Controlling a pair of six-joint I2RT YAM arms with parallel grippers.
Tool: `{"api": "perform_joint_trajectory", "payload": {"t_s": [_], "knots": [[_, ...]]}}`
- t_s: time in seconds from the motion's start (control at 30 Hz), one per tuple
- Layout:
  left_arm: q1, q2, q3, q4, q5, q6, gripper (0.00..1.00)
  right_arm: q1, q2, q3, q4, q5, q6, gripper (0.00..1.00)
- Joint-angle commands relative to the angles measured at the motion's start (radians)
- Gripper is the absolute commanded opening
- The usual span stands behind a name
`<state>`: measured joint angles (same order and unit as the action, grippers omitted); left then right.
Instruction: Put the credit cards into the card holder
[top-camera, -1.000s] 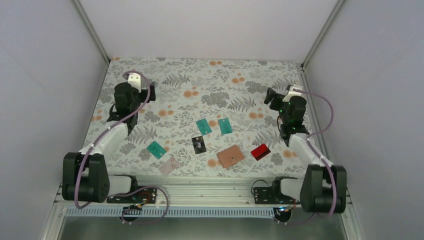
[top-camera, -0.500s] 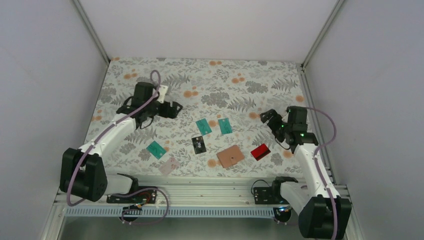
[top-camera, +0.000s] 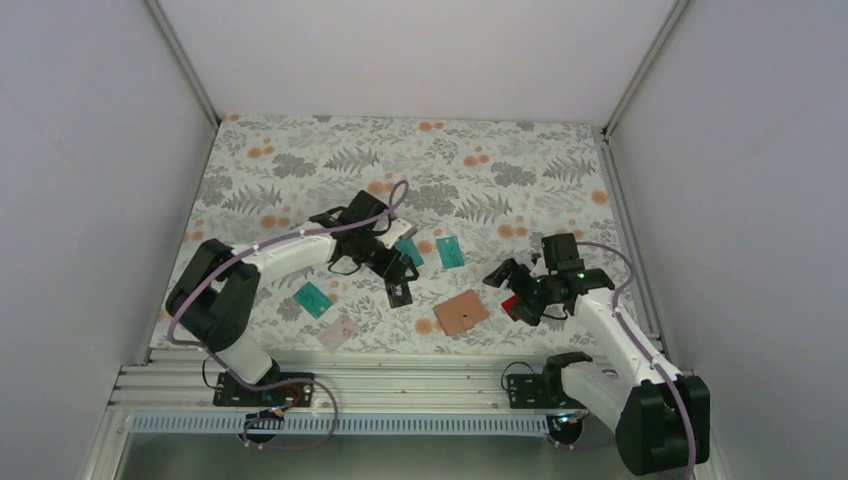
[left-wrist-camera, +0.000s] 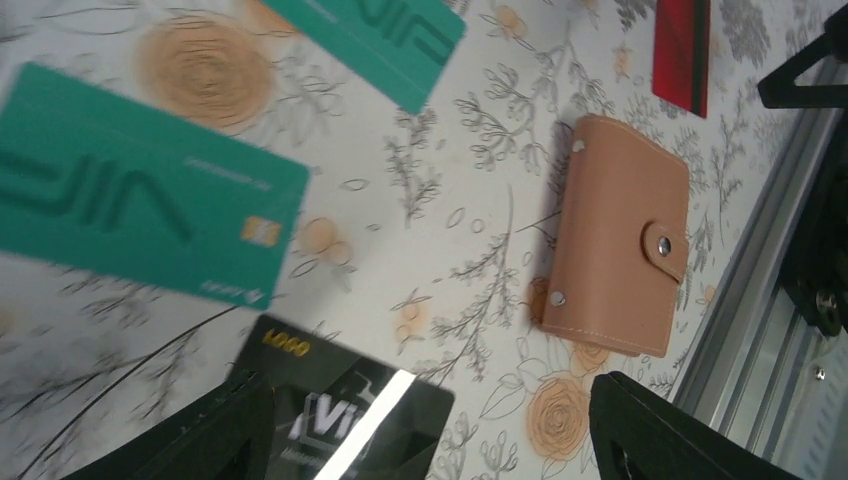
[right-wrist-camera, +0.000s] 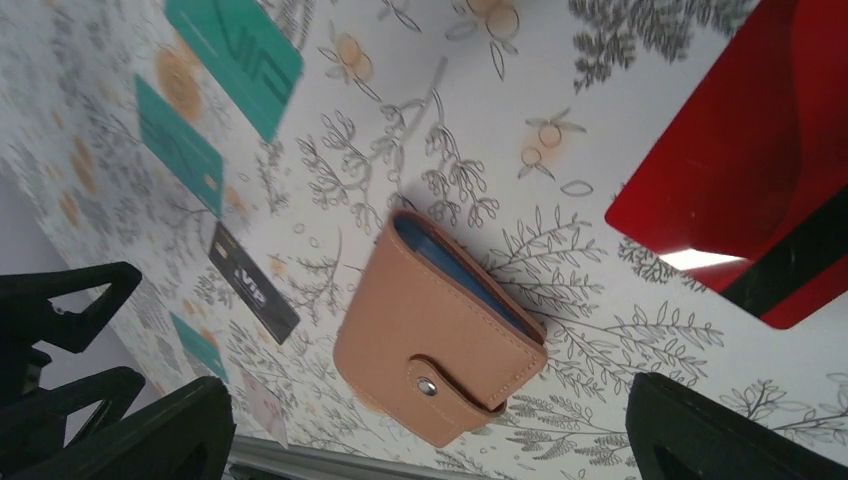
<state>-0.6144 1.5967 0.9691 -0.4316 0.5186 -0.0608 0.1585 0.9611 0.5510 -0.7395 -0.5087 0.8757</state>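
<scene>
Framing the black card (left-wrist-camera: 345, 410), left jaws stand wide.

A flat, tan-brown, leather-like rectangular card holder (top-camera: 461, 312) lay closed on the floral counter (top-camera: 300, 170), its snap tab fastened, with a glossy red card (right-wrist-camera: 750, 190) just beside it on the right. Beyond the holder lay a thin teal-green card (top-camera: 450, 251) and, left of that, a second teal-green card (left-wrist-camera: 130, 190), with a black card (top-camera: 399, 291) just nearer than the second. A third teal-green card (top-camera: 313, 299) and a pale pinkish card (top-camera: 340, 331) lay further left, and all six cards were flat and apart from one another.
</scene>
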Motion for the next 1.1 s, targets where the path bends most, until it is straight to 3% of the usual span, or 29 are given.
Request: {"api": "perform_joint_trajectory", "payload": {"t_s": [0.0, 0.27, 0.37, 0.77, 1.0, 1.07], "knots": [[-0.059, 0.08, 0.084, -0.029, 0.046, 0.042, 0.77, 0.05, 0.05, -0.01, -0.01, -0.018, 0.026, 0.97], [-0.126, 0.184, 0.162, -0.067, 0.076, 0.095, 0.65, 0.112, 0.151, -0.009, 0.045, -0.035, 0.017, 0.91], [-0.16, 0.197, 0.177, -0.076, 0.113, 0.118, 0.62, 0.125, 0.194, -0.016, 0.07, -0.054, 0.014, 0.85], [-0.258, 0.315, 0.224, -0.064, 0.086, 0.124, 0.54, 0.155, 0.307, -0.044, 0.13, -0.083, -0.003, 0.74], [-0.294, 0.377, 0.221, -0.034, 0.079, 0.106, 0.39, 0.155, 0.334, -0.063, 0.153, -0.079, -0.023, 0.54], [-0.3, 0.386, 0.21, -0.019, 0.076, 0.099, 0.31, 0.155, 0.344, -0.069, 0.159, -0.075, -0.032, 0.47]]}}
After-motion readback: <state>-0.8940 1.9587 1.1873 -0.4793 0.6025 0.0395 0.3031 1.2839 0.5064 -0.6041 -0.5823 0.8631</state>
